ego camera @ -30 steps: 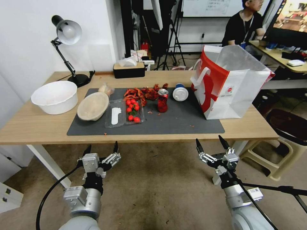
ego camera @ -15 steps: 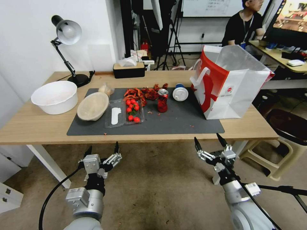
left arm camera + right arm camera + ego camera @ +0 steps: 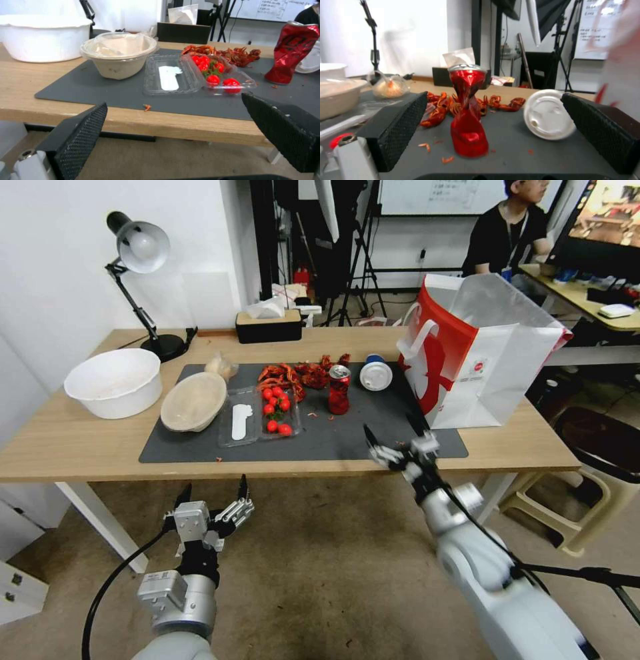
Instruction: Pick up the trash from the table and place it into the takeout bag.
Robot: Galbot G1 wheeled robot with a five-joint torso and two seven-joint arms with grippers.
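Observation:
A crushed red can [image 3: 339,390] stands upright on the dark mat [image 3: 360,440] of the table [image 3: 80,447]. To its right a plastic cup [image 3: 376,375] lies on its side, white lid facing me. My right gripper [image 3: 391,430] hovers open over the mat's front edge, in line with the can [image 3: 467,120] but short of it. A beige bowl [image 3: 194,401] and a small wrinkly bundle [image 3: 221,365] sit at the mat's left. The takeout bag [image 3: 480,353] stands open at the right. In front of the table's front edge my left gripper [image 3: 213,488] waits open.
Red crayfish shells [image 3: 297,375] are piled behind the can. A clear box of tomatoes [image 3: 277,410] lies left of the can. A big white bowl [image 3: 115,382], a desk lamp [image 3: 140,253] and a tissue box [image 3: 269,325] stand at the left and back.
My right arm has swung forward and left, over the mat's front edge. The left arm has barely moved.

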